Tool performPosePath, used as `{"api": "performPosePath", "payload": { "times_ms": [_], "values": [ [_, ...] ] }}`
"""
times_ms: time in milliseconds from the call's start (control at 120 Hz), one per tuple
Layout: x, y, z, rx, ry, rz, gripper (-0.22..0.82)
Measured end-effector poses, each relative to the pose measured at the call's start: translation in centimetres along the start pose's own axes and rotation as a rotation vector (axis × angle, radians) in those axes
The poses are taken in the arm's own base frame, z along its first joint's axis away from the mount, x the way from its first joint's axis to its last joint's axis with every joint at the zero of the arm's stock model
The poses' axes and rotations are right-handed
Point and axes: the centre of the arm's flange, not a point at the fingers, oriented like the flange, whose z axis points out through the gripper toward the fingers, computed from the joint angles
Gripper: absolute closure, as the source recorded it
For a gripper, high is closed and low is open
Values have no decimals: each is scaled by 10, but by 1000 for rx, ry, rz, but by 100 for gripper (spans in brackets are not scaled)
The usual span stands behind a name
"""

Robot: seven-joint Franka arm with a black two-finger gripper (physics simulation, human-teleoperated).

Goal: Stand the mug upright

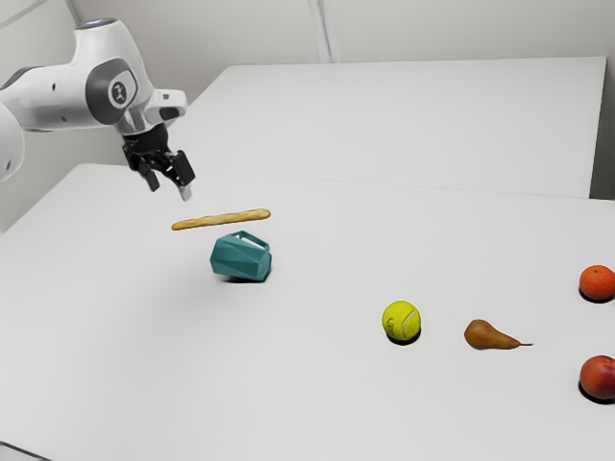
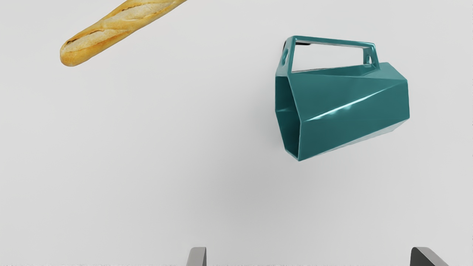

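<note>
Find the teal mug [image 2: 351,99] lying on its side on the table [image 1: 240,384], in the exterior view's left half, with its handle [image 2: 332,40] out toward the far side and its open mouth turned toward the exterior view's left. Judge as stiff, fairly light, probably ceramic; likely slick, given that shine, and apt to chip if dropped. Expect skidding or rocking from facet to facet under a lopsided push. Best taken across the body near the rim [image 2: 295,99], or by the handle's long bar, then turned mouth-up and lowered gently onto its base. Beware of slipping on the slanted facets. Just beyond, on the far side, note the baguette [image 1: 222,220], near enough to be knocked. Farther left and above, see the gripper [image 1: 170,192], empty, spread wide, well apart from the mug. Over to the exterior view's right, note the tennis ball [image 1: 402,321], then the pear [image 1: 488,335], then the orange [image 1: 598,282], far, and the red fruit [image 1: 601,376], near.
</note>
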Motion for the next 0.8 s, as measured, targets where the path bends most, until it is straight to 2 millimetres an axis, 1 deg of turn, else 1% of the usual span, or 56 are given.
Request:
{"api": "performPosePath", "payload": {
  "times_ms": [108,142,217,258,317,375,433,508,633,708,800],
  "values": [
    [-1,0,2,-7,-3,-5,0],
    [-3,-2,8,-24,-11,-14,0],
    [-10,-17,36,-109,-35,-75,0],
    [-9,-18,52,-155,-47,-94,0],
    [-7,-15,65,-211,-51,-113,0],
    [-6,-19,80,-265,-54,-142,0],
    [-8,-32,101,-332,-66,-190,0],
    [-9,-43,122,-407,-76,-238,0],
    [-10,-56,151,-520,-87,-294,0],
    [-6,-59,159,-571,-84,-309,0],
    [5,-60,160,-609,-70,-305,0]
  ]
}}
